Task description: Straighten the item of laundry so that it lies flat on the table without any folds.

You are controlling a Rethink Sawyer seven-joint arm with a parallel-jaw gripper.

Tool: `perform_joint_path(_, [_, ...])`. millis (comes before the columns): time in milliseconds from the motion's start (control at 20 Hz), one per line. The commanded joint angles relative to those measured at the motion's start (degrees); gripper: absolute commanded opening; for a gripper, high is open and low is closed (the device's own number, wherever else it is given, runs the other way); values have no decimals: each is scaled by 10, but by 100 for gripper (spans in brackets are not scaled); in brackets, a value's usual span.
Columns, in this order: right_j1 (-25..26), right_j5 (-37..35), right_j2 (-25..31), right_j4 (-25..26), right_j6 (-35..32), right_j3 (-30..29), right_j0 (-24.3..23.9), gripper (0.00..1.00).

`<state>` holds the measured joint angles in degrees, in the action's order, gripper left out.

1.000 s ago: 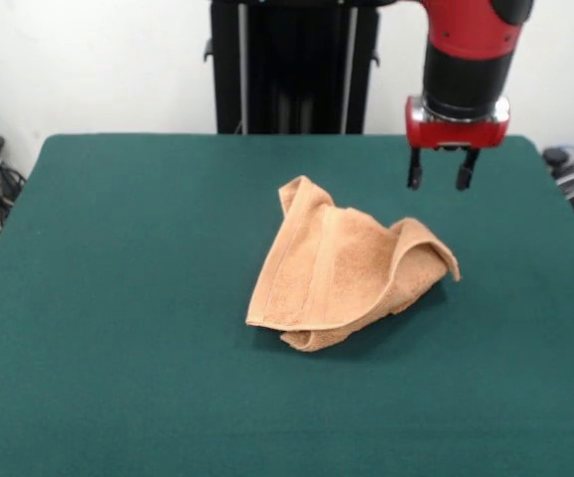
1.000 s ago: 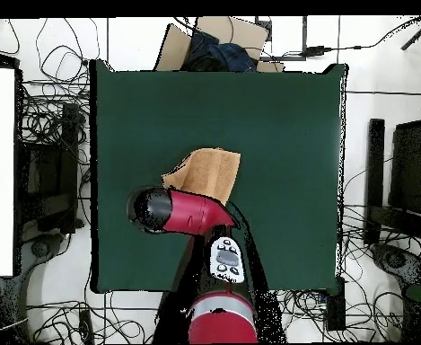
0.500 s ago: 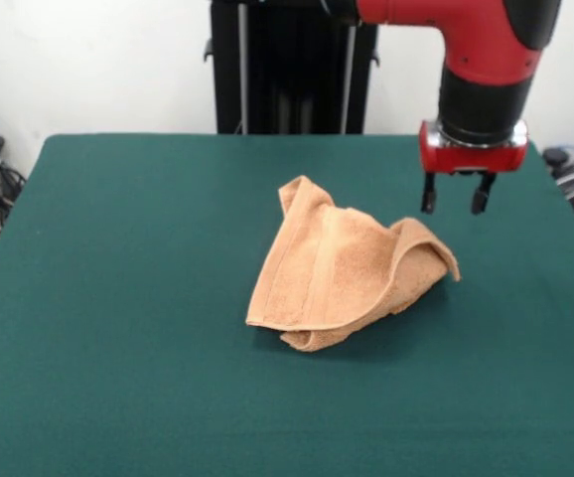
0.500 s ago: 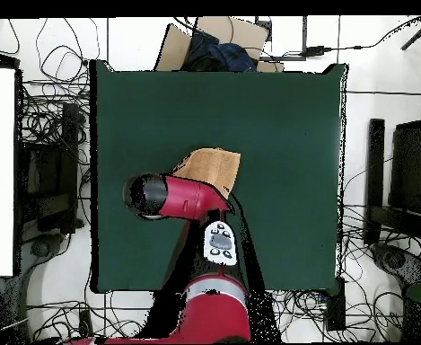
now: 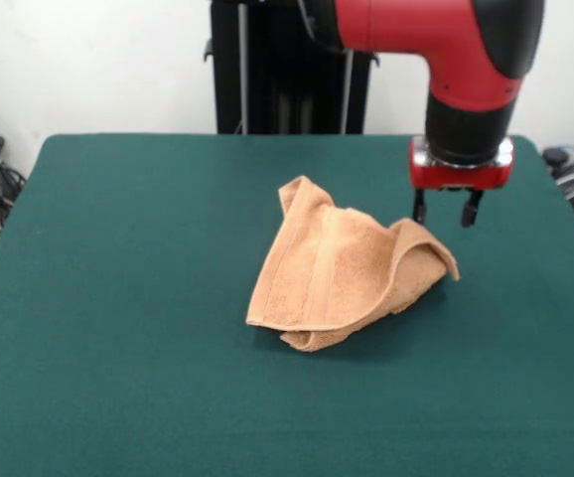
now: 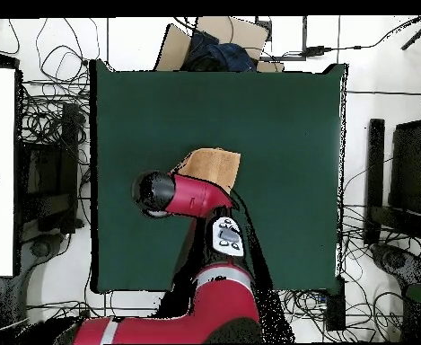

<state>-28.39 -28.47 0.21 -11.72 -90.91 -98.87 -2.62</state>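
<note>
From the front, my end effector (image 5: 442, 209) hangs with its two short black fingers (image 5: 419, 206) spread apart and nothing between them: released, gripping nothing. It hovers above the bench (image 5: 118, 298), apart from the cloth, just over the raised flap at the towel's 3 o'clock end. The towel (image 5: 342, 268) lies near the middle of the bench, crumpled and doubled on itself. One layer rides up as a loose fold whose tip points toward 3 o'clock, a corner pokes out toward 11 o'clock, and a rolled edge sits at 6 o'clock. A woven band runs roughly from 12 to 6 across its upper face. From my fingers the bulk of the towel lies toward 8 o'clock and lower down, and the raised fold is the nearest part, almost straight beneath me. I judge the coming move turns on that: a short drop reaches the flap's edge, and the pull to open it would run away from the pile, toward 3 o'clock.

From overhead, my red arm covers the fingers, so this view cannot confirm their state. Only the uncovered part of the towel (image 6: 215, 166) shows, a tan patch a little below the bench's centre, reaching out from my wrist toward 1 o'clock. Green bench lies well clear all round it, giving room to spread it flat.
</note>
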Motion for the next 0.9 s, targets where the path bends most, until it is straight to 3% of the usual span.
perform_joint_path(50, [34, 39, 75, -28, -90, -1, -31, 100])
perform_joint_path(900, [38, 45, 80, -23, -103, 1, -36, 100])
